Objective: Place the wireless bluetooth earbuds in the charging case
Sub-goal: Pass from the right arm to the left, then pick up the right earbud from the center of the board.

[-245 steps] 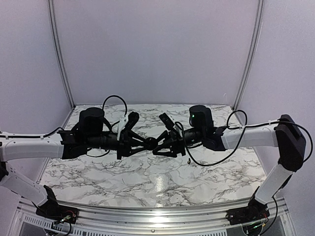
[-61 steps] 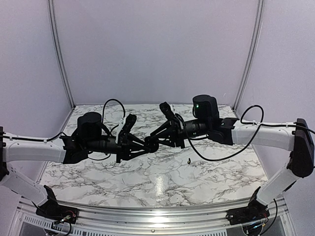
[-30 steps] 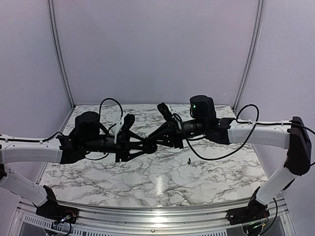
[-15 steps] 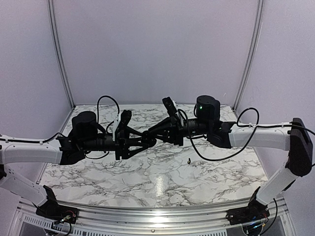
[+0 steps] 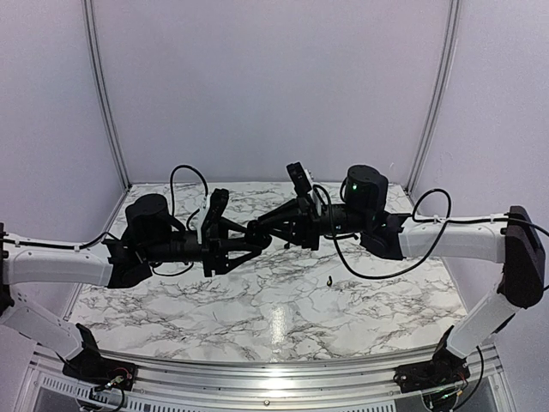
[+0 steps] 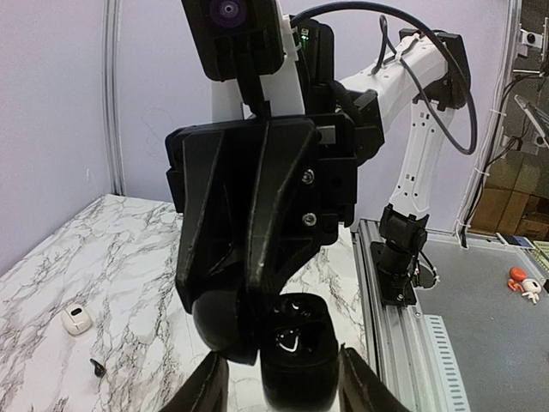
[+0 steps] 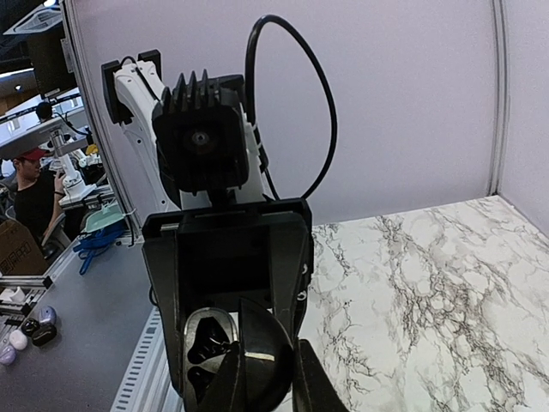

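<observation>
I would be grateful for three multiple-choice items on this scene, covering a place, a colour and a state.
1. Where does the loose earbud lie?
A) on the marble table
B) in a bowl
C) on a shelf

2. What colour is the charging case?
A) white
B) black
C) red

3. How is the charging case kept?
A) lying flat on the table
B) held aloft in the left gripper
C) sitting in a drawer

Key: 1 A, the top view shows it on bare marble. 2 B, both wrist views show it black. 3 B, the gripper's fingers flank it above the table.
</observation>
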Controlling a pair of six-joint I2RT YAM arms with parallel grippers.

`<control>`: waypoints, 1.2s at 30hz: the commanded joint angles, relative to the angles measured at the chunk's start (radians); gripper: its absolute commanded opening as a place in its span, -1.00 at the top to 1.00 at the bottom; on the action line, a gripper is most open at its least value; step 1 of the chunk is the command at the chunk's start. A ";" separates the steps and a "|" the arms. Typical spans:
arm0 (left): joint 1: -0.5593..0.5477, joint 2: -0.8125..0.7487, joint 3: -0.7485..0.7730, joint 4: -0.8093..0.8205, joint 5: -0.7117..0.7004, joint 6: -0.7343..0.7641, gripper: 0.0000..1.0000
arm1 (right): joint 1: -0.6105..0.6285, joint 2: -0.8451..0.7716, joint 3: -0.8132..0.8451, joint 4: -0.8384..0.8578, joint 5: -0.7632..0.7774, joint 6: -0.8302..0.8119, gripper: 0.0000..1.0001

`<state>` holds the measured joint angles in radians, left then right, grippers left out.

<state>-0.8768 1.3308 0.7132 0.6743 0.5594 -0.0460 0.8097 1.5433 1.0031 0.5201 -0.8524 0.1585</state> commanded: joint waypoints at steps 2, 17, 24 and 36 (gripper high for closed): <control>0.003 0.005 -0.002 0.045 0.002 -0.005 0.19 | 0.005 -0.005 0.003 0.038 0.013 0.023 1.00; 0.002 -0.005 -0.017 0.052 -0.004 -0.006 0.81 | -0.003 0.003 0.006 0.030 0.020 0.034 0.05; 0.004 -0.012 -0.068 0.055 -0.020 0.012 0.85 | -0.076 -0.057 -0.025 0.056 -0.007 0.070 -0.44; 0.004 -0.026 -0.136 0.054 -0.023 0.040 0.84 | -0.264 -0.295 -0.176 -0.192 0.297 0.057 -0.97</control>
<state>-0.8772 1.3228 0.5861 0.6983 0.5304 -0.0189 0.5785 1.3045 0.8570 0.4549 -0.7387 0.2035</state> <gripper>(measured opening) 0.203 0.985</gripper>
